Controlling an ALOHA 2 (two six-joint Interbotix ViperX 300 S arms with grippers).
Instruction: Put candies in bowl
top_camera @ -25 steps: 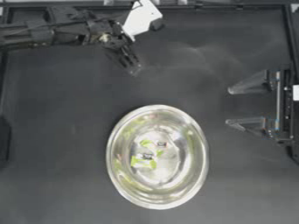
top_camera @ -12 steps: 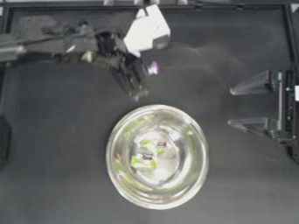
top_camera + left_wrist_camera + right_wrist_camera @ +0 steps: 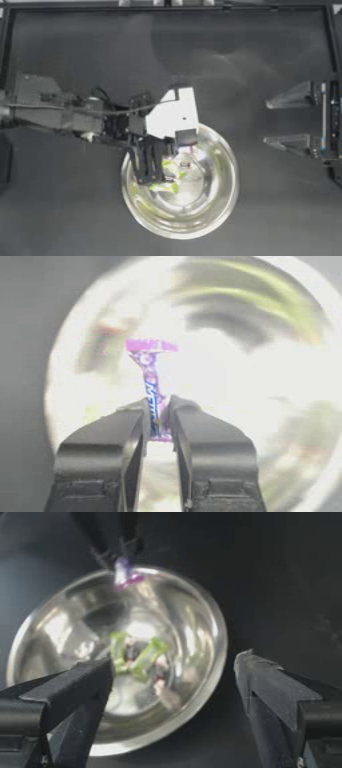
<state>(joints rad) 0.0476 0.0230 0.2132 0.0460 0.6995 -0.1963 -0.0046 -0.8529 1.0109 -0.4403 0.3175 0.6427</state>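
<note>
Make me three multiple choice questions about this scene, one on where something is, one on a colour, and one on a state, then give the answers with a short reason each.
1. Where is the left hand?
A. Over the bowl
B. At the table's far edge
C. Beside the right hand

2. What colour is the candy in the left hand?
A. Yellow-green
B. White-and-red
C. Purple-pink

3. How does the right hand stand?
A. Shut on a candy
B. Open and holding nothing
C. Shut on the bowl's rim

Answers:
1. A: the top view shows the left arm reaching over the bowl's rim.
2. C: the left wrist view shows the purple-pink candy pinched between the fingers.
3. B: the right wrist view shows its jaws wide apart with nothing between them, back from the bowl that holds the yellow-green candies.
</note>
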